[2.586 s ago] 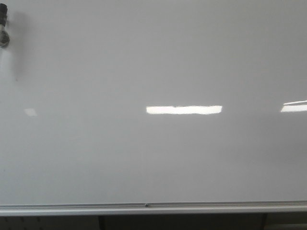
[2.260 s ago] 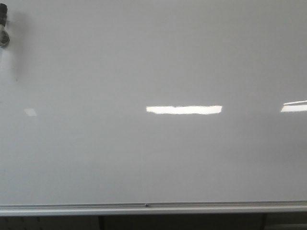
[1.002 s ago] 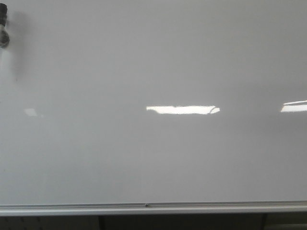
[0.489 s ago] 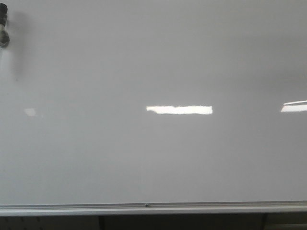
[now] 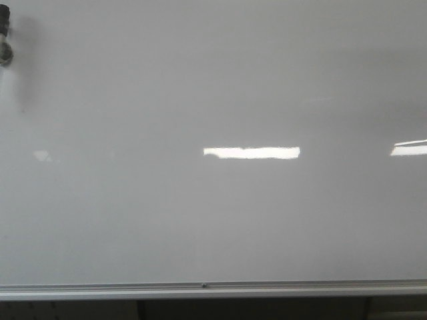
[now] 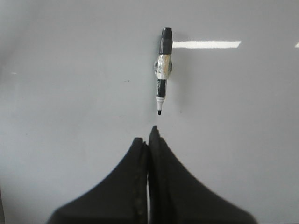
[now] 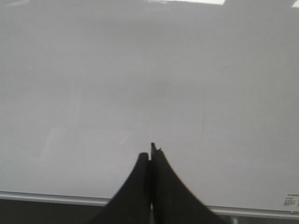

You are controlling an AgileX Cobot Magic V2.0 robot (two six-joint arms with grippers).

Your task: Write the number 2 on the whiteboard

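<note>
The whiteboard [image 5: 213,220] fills the front view, its silver frame along the near edge, and no digit shows on it in any view. At its far left corner, only a dark object [image 5: 5,37] peeks in, probably the marker. The left wrist view shows that marker [image 6: 161,74] whole, black cap away from the left tool [image 6: 148,135], tip toward it and just apart. Both tools are clenched on nothing; the right tool [image 7: 152,151] hangs over bare board.
</note>
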